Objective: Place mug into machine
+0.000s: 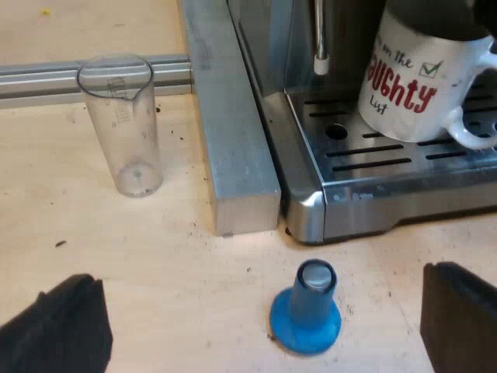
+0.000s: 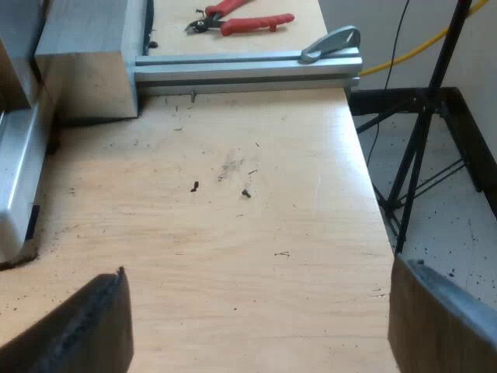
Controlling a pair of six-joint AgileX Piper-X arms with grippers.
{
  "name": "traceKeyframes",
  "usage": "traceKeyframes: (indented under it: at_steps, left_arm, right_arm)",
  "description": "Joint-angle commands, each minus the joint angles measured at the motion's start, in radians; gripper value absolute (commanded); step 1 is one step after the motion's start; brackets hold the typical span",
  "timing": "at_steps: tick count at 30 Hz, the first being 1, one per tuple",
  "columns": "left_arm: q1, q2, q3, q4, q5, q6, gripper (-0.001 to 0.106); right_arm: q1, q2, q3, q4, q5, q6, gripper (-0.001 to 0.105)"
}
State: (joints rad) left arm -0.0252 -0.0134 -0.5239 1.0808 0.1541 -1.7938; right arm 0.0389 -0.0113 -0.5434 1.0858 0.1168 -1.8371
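Note:
A white mug (image 1: pixel 423 78) with red and black lettering stands upright on the slotted drip tray (image 1: pixel 388 159) of the espresso machine (image 1: pixel 311 101), its handle turned toward the tray's edge. My left gripper (image 1: pixel 264 322) is open above the wooden table, apart from the mug, with a blue tamper (image 1: pixel 307 307) standing between its fingers (image 1: pixel 58 326) untouched. My right gripper (image 2: pixel 260 326) is open over bare wood with nothing between its fingers (image 2: pixel 443 318).
A clear measuring glass (image 1: pixel 124 124) stands upright on the table near an aluminium block (image 1: pixel 229 132) beside the machine. Red-handled pliers (image 2: pixel 241 19) lie beyond an aluminium rail (image 2: pixel 248 66). The table edge (image 2: pixel 369 179) drops to a floor with a black stand (image 2: pixel 419 155).

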Motion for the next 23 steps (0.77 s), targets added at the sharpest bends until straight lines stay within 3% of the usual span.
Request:
traceKeyframes:
  at_steps: [1, 8, 23]
  left_arm:
    - [0.000, -0.137, 0.001, -0.044, -0.013, 0.006, 0.082]
    - [0.000, -0.137, 0.027, -0.098, -0.011, 0.004, 0.082]
    - [0.000, -0.137, 0.028, -0.101, -0.011, 0.004, 0.082]
  right_arm:
    - [-0.004, -0.040, -0.004, -0.012, -0.001, -0.007, 0.070]
    - [-0.004, -0.040, -0.004, -0.012, -0.001, -0.007, 0.070]
    - [-0.004, -0.040, -0.004, -0.012, -0.001, -0.007, 0.070]
